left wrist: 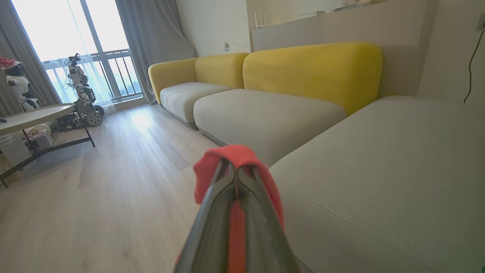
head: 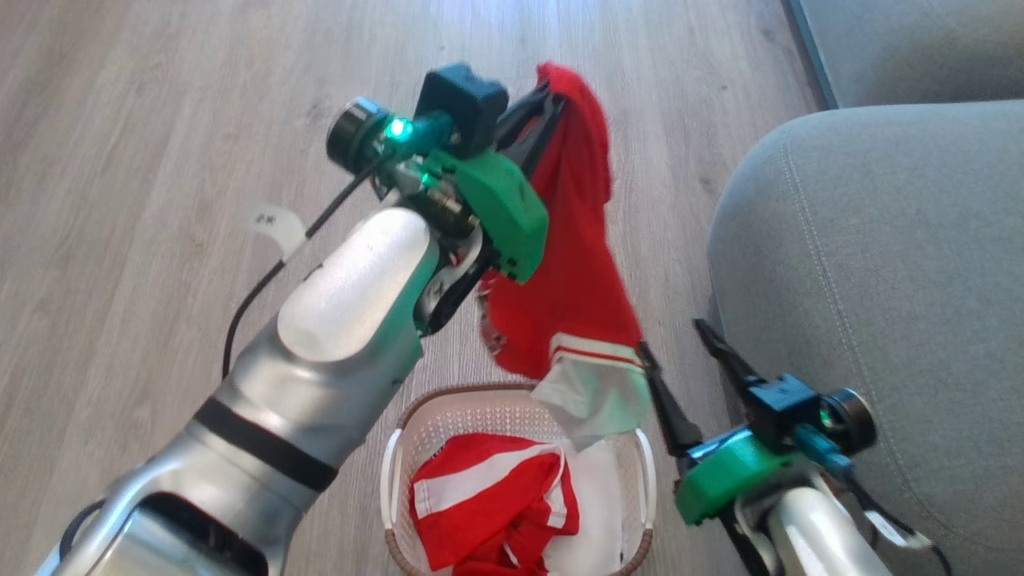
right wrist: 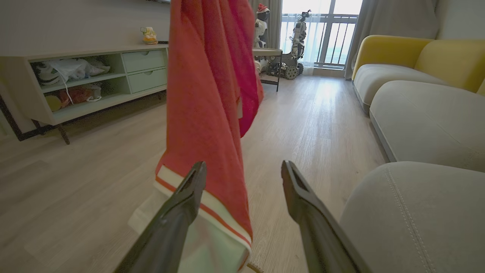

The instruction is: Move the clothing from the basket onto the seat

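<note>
head view: left tool (head: 550,98) raised, pinching clothing (head: 588,272) above basket (head: 464,394).

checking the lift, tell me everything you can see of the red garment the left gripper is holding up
The red garment is soft, matte fabric with a white, red-striped band near its hem and pale lining below. It hangs long and creased from the left gripper, whose fingers are shut on its top fold. Its lower end dangles above the basket rim; contact there is unclear.
</note>
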Controlling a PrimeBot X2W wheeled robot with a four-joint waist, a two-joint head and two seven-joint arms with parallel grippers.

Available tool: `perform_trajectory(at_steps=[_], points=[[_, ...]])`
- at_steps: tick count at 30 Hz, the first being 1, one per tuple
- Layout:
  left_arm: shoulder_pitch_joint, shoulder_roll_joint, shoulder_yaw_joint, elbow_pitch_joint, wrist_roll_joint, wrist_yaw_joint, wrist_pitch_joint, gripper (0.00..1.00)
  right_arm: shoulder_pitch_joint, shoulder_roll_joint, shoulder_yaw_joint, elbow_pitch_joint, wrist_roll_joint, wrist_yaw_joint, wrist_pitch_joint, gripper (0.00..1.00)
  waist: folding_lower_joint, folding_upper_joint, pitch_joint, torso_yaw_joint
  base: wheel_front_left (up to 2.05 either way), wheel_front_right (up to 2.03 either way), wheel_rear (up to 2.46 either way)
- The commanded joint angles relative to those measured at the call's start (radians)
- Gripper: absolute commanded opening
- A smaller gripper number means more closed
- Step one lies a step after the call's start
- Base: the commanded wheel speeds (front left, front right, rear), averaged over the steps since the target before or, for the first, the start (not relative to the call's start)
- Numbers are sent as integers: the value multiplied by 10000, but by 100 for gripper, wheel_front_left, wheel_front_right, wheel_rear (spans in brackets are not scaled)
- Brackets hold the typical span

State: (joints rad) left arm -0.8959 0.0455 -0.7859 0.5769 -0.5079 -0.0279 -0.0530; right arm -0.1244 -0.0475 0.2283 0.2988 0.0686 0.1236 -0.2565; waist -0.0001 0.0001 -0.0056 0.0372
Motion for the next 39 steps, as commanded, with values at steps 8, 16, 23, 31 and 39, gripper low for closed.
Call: perform_trajectory(at_steps=[8,16,23,31,39], points=[[-1252,62,118,-874,-422,46,265,0,-2080,-90,1113,913,-276,71,-53,100,1,-1,-246,181,0,0,0],[-1219,51,-207,-1255,-699,187,235,0,-2822,-138,1430,2107,-179,71,-53,100,1,-1,-344,422,0,0,0],[-1162,49,-395,-1537,-893,371,78,0,-3227,-78,1626,2966,69,71,-53,28,1,-1,-378,611,0,0,0],[-1039,62,-388,-1633,-1040,472,-40,0,-3843,-35,2205,3355,428,71,-53,0,1,-1,-318,671,0,0,0],[-741,249,-229,-1495,-1203,702,-144,23,-3949,-30,2037,3079,548,71,-53,0,1,-1,-276,575,0,0,0]])
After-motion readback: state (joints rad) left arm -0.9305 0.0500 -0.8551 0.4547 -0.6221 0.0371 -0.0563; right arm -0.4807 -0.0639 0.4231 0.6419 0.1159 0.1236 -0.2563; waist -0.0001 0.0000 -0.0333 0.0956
